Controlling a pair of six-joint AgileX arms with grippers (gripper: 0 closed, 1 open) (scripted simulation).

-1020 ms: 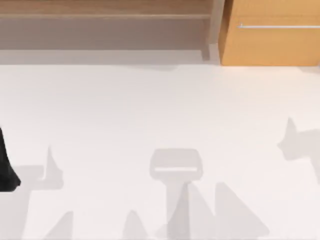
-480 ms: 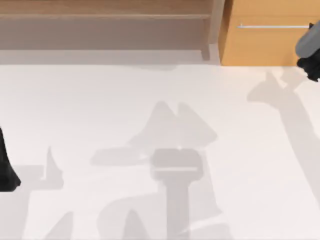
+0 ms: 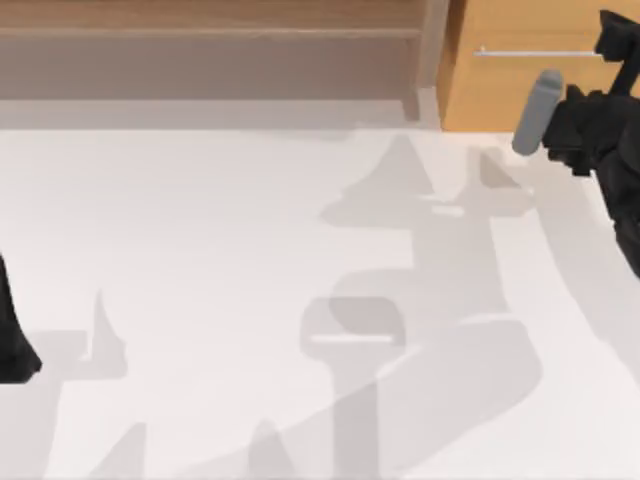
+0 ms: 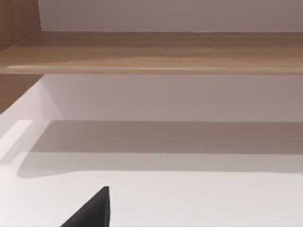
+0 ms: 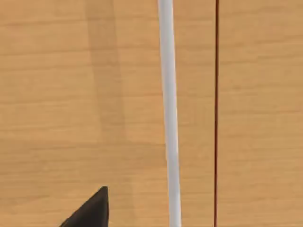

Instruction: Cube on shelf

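Reaching toward the far right corner of the desk, our right gripper sits just in front of the drawer cabinet, and our right wrist view faces the cabinet front squarely, its metal handle running across the panel. We judge that this arm is lined up on the handle in order to pull the drawer open, since the cube lies nowhere on the desk top and may be inside; that is a guess, not something seen. Whether this pincer is open or closed we cannot tell, and we see nothing in its hold. Our left arm is parked at the left edge of the desk, its wrist camera looking at the shelf, whose board is bare; its pincer's state is also beyond telling. Counting up: one shelf along the far edge, one cabinet beside it at the right, one handle, two arms.
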